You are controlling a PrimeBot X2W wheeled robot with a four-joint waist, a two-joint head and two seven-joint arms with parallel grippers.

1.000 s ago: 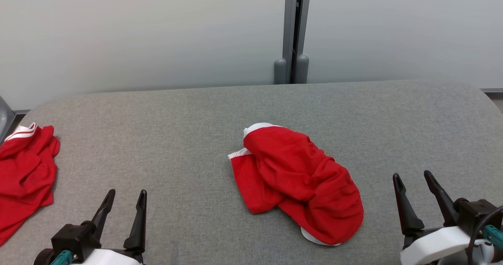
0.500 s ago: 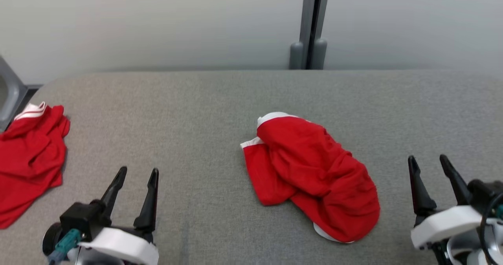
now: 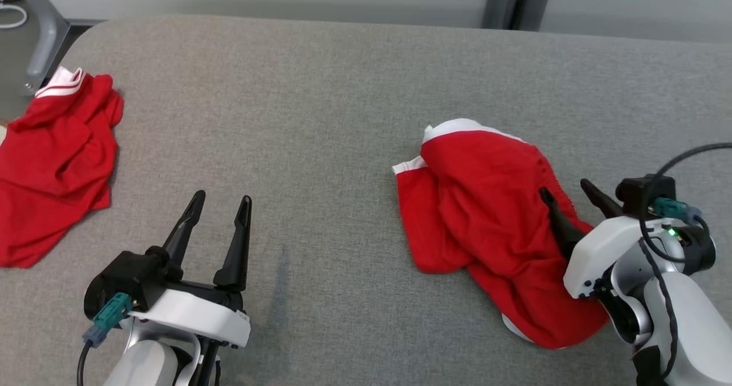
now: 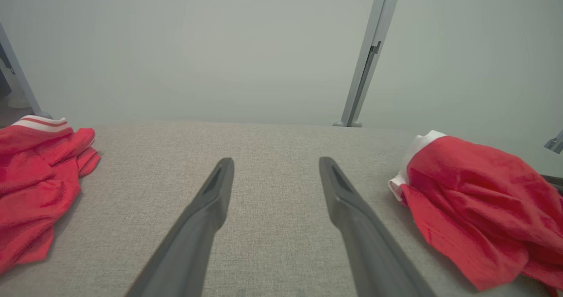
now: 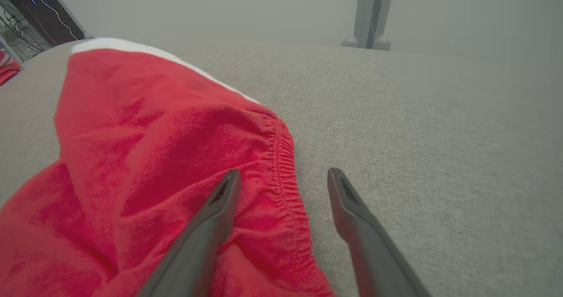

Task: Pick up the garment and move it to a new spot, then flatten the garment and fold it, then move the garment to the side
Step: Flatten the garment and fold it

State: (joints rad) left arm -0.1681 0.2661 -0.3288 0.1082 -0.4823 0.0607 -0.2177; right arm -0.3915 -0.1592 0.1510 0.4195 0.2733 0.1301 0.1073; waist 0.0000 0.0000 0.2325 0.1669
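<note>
Black right end effector (image 3: pixel 563 187): and it's spread wide, gripping nothing. One finger sits over red cloth, the other over bare grey, with the gathered hem (image 5: pixel 288 156) running between them.
Left end effector (image 3: pixel 223 197): jaws just as wide, empty, hovering over bare tabletop toward the near edge, well apart from both red heaps.
Garment (image 3: pixel 486 203): a crumpled red bundle with white trim, lying on the right half of the tabletop (image 3: pixel 314 117), well short of the far edge.
Other red piece (image 3: pixel 51 168): bunched at the left edge, near the far-left corner, nothing near it.
Step in hand: the very first one, by my reading. The right arm is lining up the pick and nothing is lifted yet.
Next move calls for: lowering the right fingers onto that hem, pinching enough layers to hold, then a clean lift. With too shallow a bite I'd expect the cloth to slip.
Contact: cannot tell whether the fingertips touch the cloth.
</note>
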